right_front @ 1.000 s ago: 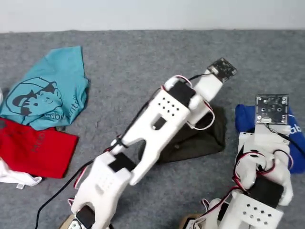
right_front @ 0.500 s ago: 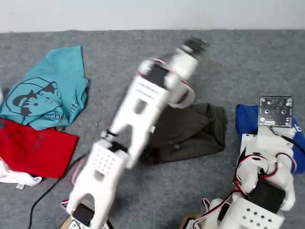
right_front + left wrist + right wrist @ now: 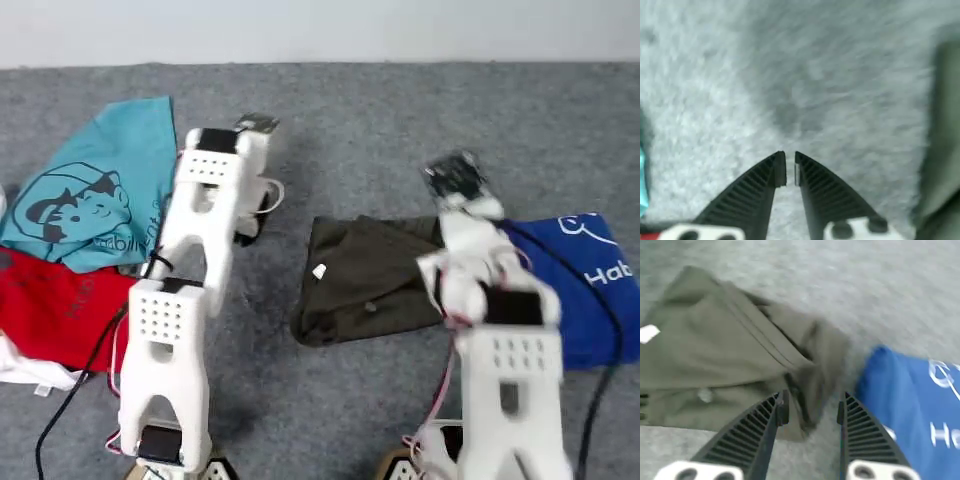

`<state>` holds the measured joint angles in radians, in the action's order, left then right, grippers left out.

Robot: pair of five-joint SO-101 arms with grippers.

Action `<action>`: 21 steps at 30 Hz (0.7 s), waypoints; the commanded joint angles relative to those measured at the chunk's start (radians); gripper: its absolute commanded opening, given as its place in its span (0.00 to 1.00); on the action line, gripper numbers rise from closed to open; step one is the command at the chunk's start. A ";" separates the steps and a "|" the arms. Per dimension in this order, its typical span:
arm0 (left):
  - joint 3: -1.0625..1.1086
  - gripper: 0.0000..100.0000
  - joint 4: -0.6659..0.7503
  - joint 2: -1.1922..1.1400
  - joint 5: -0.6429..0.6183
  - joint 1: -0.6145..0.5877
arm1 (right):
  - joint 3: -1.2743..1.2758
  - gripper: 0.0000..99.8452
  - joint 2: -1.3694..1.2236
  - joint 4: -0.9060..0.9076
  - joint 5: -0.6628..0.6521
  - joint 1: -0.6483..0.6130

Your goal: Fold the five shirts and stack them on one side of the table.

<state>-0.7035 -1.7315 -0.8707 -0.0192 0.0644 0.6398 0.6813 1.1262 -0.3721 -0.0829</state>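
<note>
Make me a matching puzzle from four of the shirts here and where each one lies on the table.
Shirts:
1. teal shirt
2. red shirt
3. olive shirt
4. blue shirt

Places:
A. middle of the table
B. right side, next to the olive one
C. left side, towards the far edge
D. left side, nearer the arms' bases, touching the teal one

Pairs: 1-C, 2-D, 3-A, 4-B

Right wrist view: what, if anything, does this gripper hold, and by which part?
Nothing: the right gripper is open, its fingers either side of an edge of the olive shirt, not clamped.
</note>
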 commanded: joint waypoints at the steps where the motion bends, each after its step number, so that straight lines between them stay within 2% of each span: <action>1: 0.027 0.04 -0.003 0.063 -0.002 -0.043 | -0.330 0.17 -0.265 0.076 -0.080 -0.114; 5: 0.061 0.04 0.080 0.029 0.000 -0.071 | -0.592 0.17 -0.561 0.223 -0.190 -0.186; 13: 0.038 0.04 0.126 -0.069 -0.002 -0.063 | -0.991 0.09 -0.972 0.363 -0.377 -0.177; 19: 0.035 0.04 0.121 -0.072 -0.002 -0.061 | -1.163 0.20 -1.178 0.384 -0.384 -0.173; 21: 0.036 0.04 0.121 -0.072 -0.002 -0.061 | -1.204 0.21 -1.224 0.384 -0.384 -0.179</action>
<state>-0.6590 -1.6241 -0.9352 -0.0253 0.0015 -0.4803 -0.5171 1.5021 -0.7434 -0.2562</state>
